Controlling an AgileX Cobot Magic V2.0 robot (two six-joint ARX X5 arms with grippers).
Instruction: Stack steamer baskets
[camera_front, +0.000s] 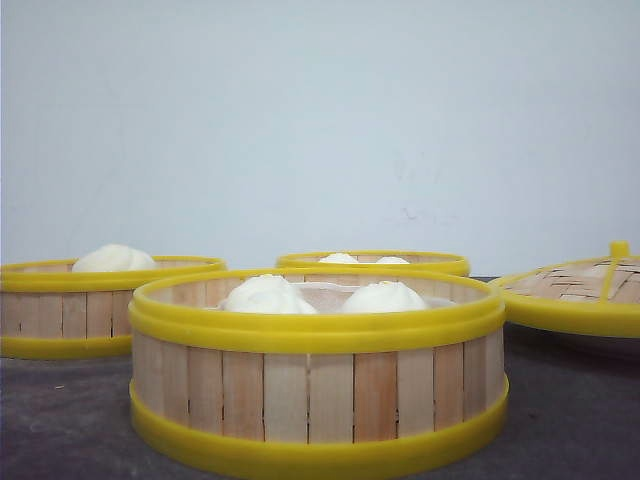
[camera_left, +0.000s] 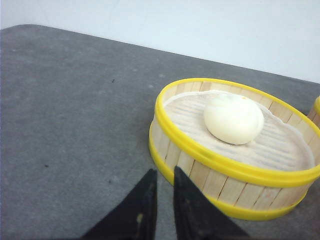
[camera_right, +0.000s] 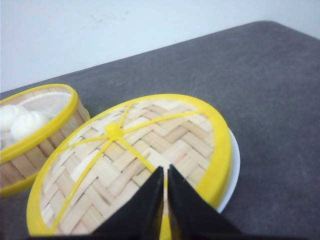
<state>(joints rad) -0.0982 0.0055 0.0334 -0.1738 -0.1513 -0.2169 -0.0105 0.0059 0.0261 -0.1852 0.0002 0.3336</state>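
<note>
The left hand (camera_left: 165, 200) is hovering nearly closed and empty beside a basket (camera_left: 232, 150); the right hand (camera_right: 166, 200) is hovering closed and empty over the lid (camera_right: 135, 160). Buns (camera_front: 270, 295) are risking crushing under misaligned stacking.

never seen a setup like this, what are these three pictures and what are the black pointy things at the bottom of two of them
This is a two-armed robot at a dark grey table. The front view looks forward over the table. The other two come from cameras on each wrist, so the black points are that arm's own fingers.

On the table are three round steamer baskets with yellow rims, each holding white buns: the nearest basket, the left basket and the far basket. The woven lid rests on a white plate at the right.

The left gripper is beside the left basket, the fingers a little apart. The right gripper is above the lid, the fingers together. Neither holds anything.
</note>
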